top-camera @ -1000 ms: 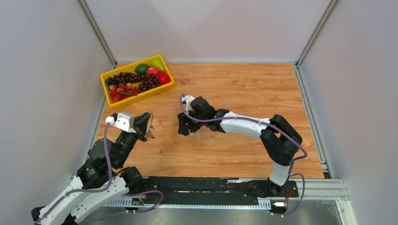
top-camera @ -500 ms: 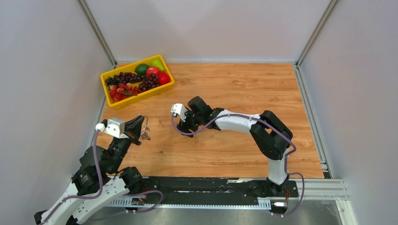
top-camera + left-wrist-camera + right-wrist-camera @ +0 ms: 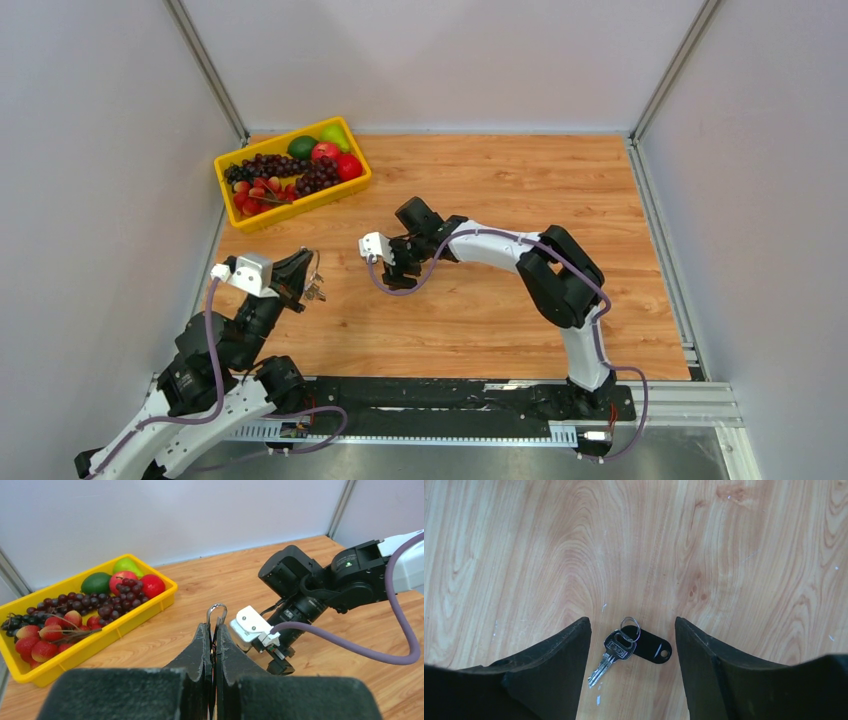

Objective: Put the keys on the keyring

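Stretched left and low with right pincer [image 3: 631,626] gaping over the keys [image 3: 613,651]; raised near-left with left pincer [image 3: 215,631] clamping the keyring [image 3: 216,610].

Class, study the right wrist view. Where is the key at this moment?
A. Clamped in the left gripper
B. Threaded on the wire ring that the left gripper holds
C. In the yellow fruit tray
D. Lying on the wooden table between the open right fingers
D: the key lies flat on the table between the spread fingers of the right gripper, touched by neither, while the left gripper is shut on the keyring.
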{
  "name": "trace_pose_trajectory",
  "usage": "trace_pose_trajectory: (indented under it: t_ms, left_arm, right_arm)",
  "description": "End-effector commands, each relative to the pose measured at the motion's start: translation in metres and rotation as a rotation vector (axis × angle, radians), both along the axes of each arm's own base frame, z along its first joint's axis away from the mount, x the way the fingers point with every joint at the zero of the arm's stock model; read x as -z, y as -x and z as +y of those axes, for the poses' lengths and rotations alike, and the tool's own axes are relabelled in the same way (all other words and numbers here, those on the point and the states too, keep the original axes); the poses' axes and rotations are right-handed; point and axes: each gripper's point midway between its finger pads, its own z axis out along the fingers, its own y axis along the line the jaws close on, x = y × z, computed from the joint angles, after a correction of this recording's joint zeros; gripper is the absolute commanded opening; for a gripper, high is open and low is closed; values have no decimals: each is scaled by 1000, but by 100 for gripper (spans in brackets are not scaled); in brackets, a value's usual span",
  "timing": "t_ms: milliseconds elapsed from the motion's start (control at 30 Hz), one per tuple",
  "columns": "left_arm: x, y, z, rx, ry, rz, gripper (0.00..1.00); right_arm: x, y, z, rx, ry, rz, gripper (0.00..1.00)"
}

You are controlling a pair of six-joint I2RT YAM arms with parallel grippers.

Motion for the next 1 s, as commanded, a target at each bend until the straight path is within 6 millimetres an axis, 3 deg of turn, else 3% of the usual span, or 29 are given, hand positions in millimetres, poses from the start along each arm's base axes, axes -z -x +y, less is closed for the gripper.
trace_pose_trajectory:
  t_ms: [0,467,967]
  left_arm:
    - [-11,3,-2,23,35,-37,0]
    - [-9,3,-7,47,-1,-56,0]
    - [-10,5,-6,51,4,-64,0]
  right_arm:
    - [0,0,9,-96,-21,-9,65]
    - [13,-12,9,-41,14,23,55]
    - [20,-7,4,-27,32,99,29]
